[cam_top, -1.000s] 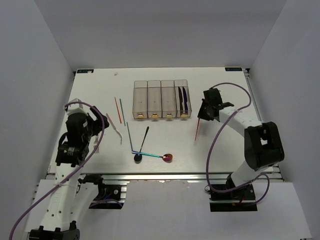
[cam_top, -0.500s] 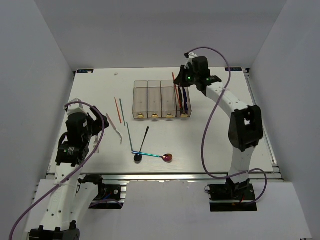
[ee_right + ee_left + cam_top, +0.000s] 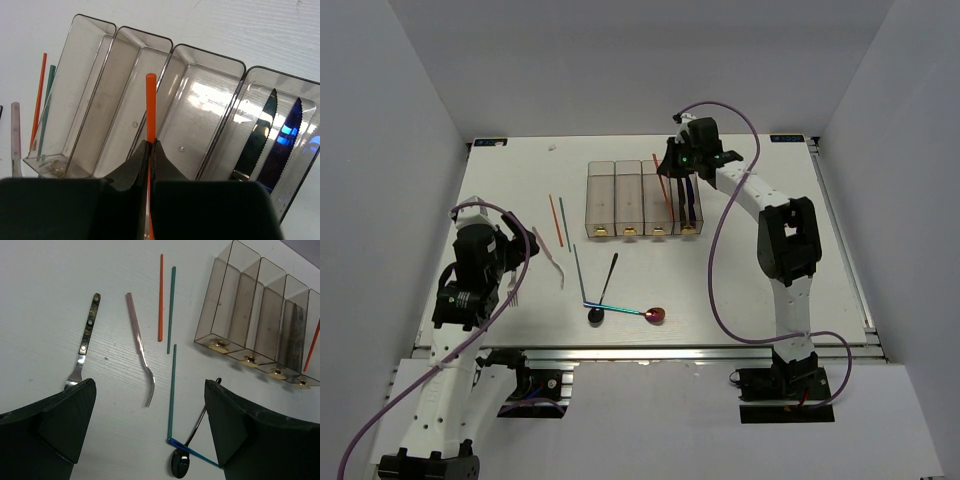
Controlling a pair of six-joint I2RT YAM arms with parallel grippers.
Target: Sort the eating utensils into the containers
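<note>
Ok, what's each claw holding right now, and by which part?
Right claw pinches the orange-red chopstick near one end, its long part sticking out over the bins. Left claw is open, holding nothing.

No legible text, numbers or brand names, yellow tabs [image 3: 218, 345] on the bins [image 3: 220, 300] show nothing readable.

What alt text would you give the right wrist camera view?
The right gripper, shut on an orange chopstick, holds it over a row of four clear bins. The rightmost bin contains a black knife and a blue knife.
</note>
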